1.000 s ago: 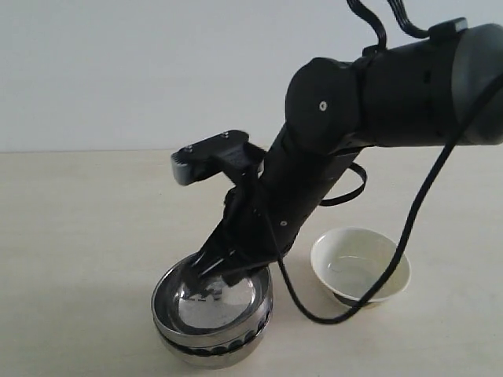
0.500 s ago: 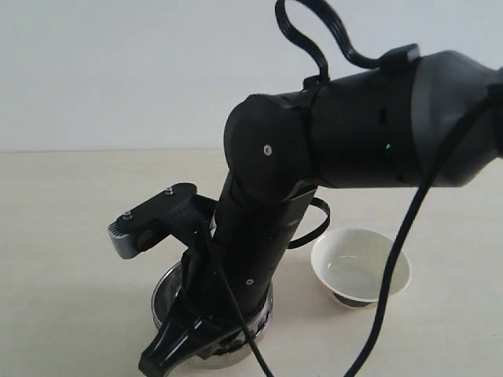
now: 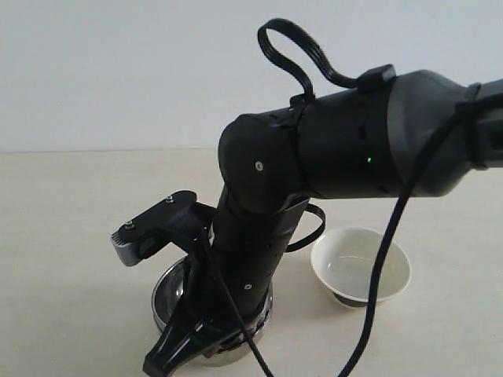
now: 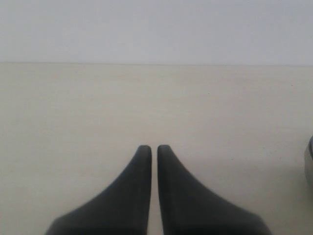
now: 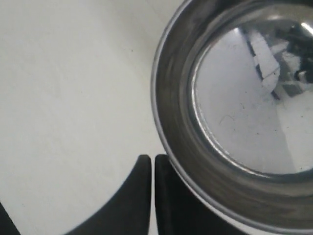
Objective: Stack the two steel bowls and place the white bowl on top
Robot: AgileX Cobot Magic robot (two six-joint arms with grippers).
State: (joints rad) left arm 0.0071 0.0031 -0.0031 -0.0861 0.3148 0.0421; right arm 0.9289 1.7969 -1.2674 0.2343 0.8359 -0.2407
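The steel bowls (image 3: 167,287) stand at the front of the table, mostly hidden behind my right arm. In the right wrist view the top steel bowl (image 5: 244,122) shows a mirror-like inside with nothing in it. My right gripper (image 3: 156,366) is shut and holds nothing. It sits low, just outside the bowl's near-left rim (image 5: 164,137), and that rim covers part of one finger. The white bowl (image 3: 361,267) stands upright to the right of the steel bowls, apart from them. My left gripper (image 4: 150,147) is shut over bare table.
The pale tabletop (image 3: 71,236) stretches left and back to a plain wall. My right arm (image 3: 314,165) and its cable (image 3: 377,298) hang over the middle, close above the white bowl. A sliver of steel (image 4: 310,161) shows at the edge of the left wrist view.
My right gripper has moved from above the top steel bowl and swung down to its near-left side. In the last half second it moved a little.
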